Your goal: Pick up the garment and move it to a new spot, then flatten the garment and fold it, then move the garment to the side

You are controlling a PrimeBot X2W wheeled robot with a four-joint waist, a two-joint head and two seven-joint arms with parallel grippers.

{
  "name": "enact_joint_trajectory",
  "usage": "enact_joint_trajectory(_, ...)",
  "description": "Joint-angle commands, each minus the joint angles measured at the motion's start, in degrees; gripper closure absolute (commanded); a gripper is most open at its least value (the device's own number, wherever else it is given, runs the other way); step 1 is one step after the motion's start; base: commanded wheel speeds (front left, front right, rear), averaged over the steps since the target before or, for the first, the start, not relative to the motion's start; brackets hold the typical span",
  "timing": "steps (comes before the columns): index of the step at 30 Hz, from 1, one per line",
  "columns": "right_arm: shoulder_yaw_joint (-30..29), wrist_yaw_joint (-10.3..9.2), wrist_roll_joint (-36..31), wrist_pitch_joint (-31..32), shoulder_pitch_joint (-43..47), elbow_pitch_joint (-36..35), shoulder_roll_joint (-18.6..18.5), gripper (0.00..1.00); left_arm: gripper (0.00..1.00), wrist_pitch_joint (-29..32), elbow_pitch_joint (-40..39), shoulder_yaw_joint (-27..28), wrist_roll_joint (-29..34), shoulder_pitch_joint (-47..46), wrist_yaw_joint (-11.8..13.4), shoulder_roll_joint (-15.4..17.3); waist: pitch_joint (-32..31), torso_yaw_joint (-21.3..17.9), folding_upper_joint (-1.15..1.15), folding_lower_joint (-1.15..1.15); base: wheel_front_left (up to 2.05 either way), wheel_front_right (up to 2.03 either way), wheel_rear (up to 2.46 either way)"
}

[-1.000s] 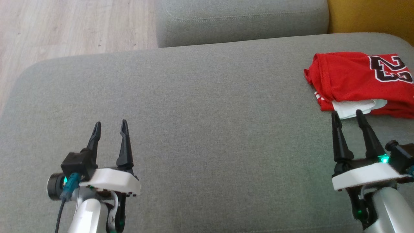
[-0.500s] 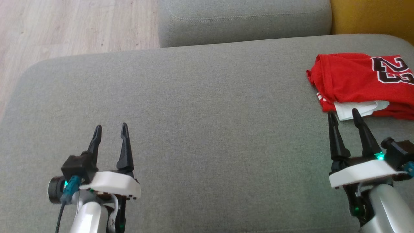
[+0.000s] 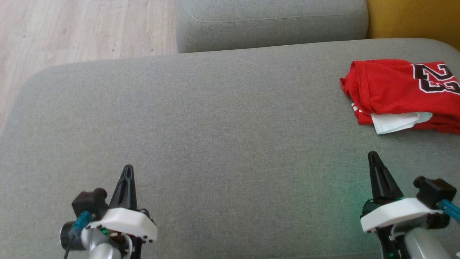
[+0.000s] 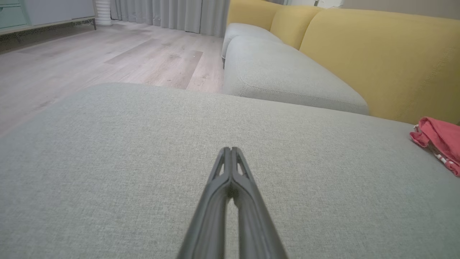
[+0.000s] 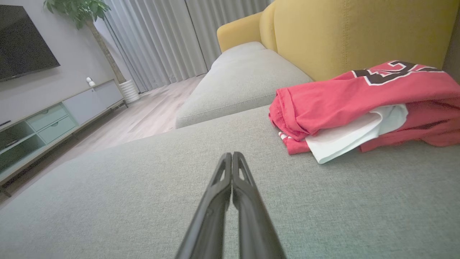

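Head view, left gripper (image 3: 127, 169) pinched together, right gripper (image 3: 373, 155) likewise, both empty, short of red jersey (image 3: 395, 90)

The grey seat cushion (image 3: 222, 118) lies bare across its left, middle and near stretch — open passage. At the far right the red garment (image 3: 391, 90) takes up room, the yellow backrest (image 3: 413, 18) rises behind it, and a second cushion (image 3: 269, 21) borders the far edge.

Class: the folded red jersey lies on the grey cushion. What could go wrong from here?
1. A white layer pokes out of the folded red mesh jersey; a brush from the right gripper could undo the fold.
2. The jersey runs past the head view's right edge, so that end goes unchecked.
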Motion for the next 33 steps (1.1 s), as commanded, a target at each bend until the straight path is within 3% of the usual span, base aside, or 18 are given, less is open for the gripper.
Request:
enact_joint_trajectory(1,-1.0,0.0,1.3,0.4,-2.7,-2.1,-0.2,1.0,1.0,0.4,-2.0,0.9,-1.4,-2.7,-0.4,0.0,0.0,0.0,0.0,0.0,0.0,0.0,0.0)
enact_joint_trajectory(33,-4.7,-0.01,18.4,5.5,-2.6,-3.6,2.1,1.0,1.0,5.6,-2.6,4.5,-21.5,-3.1,-3.2,0.1,-0.1,-0.1,0.0,0.0,0.0,0.0,0.0)
